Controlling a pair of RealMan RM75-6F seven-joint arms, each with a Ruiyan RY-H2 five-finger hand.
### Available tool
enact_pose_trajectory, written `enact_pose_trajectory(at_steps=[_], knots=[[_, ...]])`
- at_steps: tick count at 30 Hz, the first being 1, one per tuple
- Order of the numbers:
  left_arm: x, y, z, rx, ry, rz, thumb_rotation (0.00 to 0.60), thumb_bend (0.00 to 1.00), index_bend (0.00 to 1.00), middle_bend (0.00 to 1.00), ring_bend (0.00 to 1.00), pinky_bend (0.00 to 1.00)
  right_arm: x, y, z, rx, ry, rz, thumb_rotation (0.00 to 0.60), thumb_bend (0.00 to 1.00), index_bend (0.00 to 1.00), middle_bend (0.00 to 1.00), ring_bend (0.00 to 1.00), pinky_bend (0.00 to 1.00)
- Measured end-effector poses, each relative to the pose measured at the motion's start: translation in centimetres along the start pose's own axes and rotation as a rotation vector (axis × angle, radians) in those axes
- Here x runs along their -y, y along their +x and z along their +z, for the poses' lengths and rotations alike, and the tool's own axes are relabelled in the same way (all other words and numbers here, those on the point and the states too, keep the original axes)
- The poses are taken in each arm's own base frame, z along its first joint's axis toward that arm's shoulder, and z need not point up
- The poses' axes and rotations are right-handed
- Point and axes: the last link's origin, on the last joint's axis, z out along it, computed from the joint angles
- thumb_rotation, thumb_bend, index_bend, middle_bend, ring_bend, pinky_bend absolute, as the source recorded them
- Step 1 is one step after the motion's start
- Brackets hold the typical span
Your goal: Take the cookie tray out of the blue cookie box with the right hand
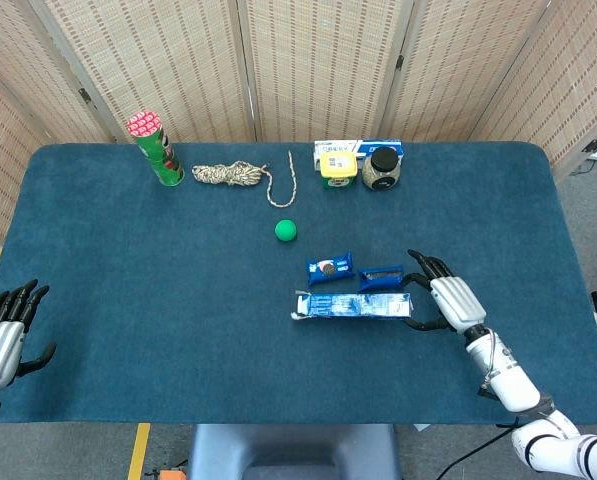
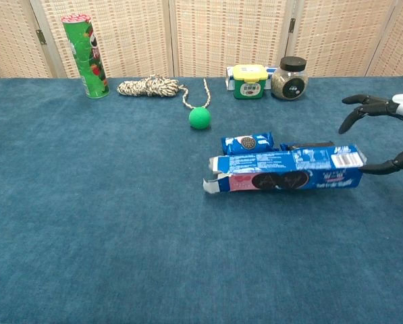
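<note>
The blue cookie box has its left end on the table and its right end slightly raised, its left end flaps open. Right behind it lie two small blue cookie packets: one with a cookie picture, and another that the box partly hides in the chest view. My right hand sits at the box's right end with its fingers spread above and behind the box; the thumb reaches toward the end flap. It grips nothing that I can see. My left hand is held open at the near left table edge.
A green ball lies behind the packets. Along the far edge stand a green and red tube can, a coiled rope, a yellow-lidded tub, a black-lidded jar and a white and blue box.
</note>
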Motion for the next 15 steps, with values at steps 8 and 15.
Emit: enact_pose_trajectory(at_steps=[8,15], knots=[[0.0,0.3,-0.3,-0.006,-0.014,-0.022,0.6,0.36,0.0,0.0,0.0,0.0,-0.1,2.3,-1.7,0.022,-0.066,-0.159,0.6,0.23,0.0,0.0,0.0,0.0],[-0.2,0.4,-0.6,-0.014,-0.033,-0.022,0.6,0.36,0.0,0.0,0.0,0.02,0.0,4.0,-5.7,-0.091,-0.166,-0.423,0.6,0.23,0.0,0.0,0.0,0.0]])
